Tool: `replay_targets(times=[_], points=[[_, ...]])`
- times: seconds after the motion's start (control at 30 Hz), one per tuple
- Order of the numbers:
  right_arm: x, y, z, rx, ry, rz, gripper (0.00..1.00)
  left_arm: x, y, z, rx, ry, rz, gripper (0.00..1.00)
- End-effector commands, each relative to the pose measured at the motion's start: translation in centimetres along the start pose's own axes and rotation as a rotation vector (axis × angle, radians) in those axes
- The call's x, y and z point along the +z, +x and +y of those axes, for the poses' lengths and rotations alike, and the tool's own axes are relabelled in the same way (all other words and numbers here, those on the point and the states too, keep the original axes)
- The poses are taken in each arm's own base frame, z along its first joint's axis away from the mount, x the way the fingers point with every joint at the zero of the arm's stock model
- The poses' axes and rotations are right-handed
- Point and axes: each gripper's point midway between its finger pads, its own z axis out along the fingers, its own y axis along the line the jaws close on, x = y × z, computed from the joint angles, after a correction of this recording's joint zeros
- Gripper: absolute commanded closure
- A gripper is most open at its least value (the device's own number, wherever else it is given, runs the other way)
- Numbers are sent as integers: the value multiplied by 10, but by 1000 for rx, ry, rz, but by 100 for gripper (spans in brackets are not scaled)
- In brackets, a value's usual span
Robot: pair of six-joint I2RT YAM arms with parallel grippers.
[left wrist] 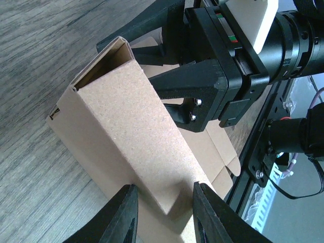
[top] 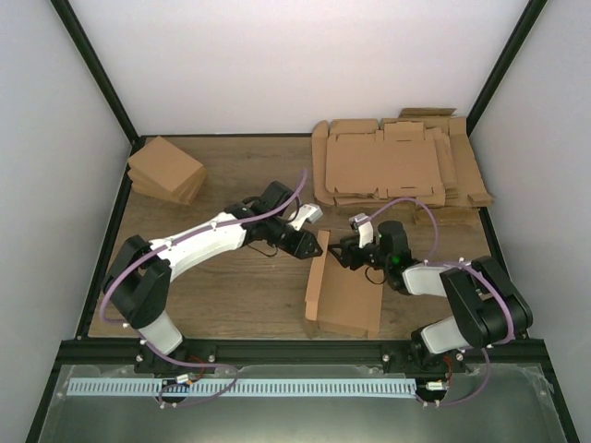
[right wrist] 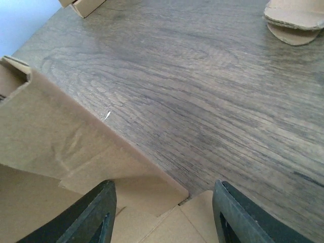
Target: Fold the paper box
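1. Far left of the surface (top: 245,175): a pile of small brown boxes (top: 166,171), well apart from both arms.
2. Left tool (left wrist: 164,192): it reaches in from the left to the far left edge of the paper box (top: 343,297). Its fingers (left wrist: 124,217) straddle the raised, folded-over side wall. Both fingers touch the wall, pinching it across its width.
3. Paper box: it lies at the near centre of the surface, between the two arm bases. The base panel is flat, the left wall is upright, and the loose tabbed flaps lie toward the right.
4. Right tool (right wrist: 164,187): it is low over the far end of the box, facing the left tool. Its fingers are spread. A flap corner lies between them, and neither finger touches it.
5. Far right: a stack of flat tabbed cardboard sheets (top: 397,166).
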Motion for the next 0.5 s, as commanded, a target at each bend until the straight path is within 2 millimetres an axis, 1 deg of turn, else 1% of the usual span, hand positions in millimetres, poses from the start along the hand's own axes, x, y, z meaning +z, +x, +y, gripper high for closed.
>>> replay_targets(times=[0.0, 0.13, 0.2, 0.37, 0.47], points=[[4, -31, 11, -114, -60, -87, 46, 7, 13, 10, -6, 0, 51, 67], [12, -35, 11, -142, -78, -87, 48, 5, 13, 13, 10, 4, 57, 68], [17, -34, 12, -154, -99, -76, 49, 3, 12, 14, 15, 8, 54, 68], [23, -32, 28, -250, -156, -92, 50, 3, 16, 16, 28, 28, 72, 68], [29, -34, 31, -297, -160, -96, 50, 4, 17, 20, 28, 26, 84, 68]])
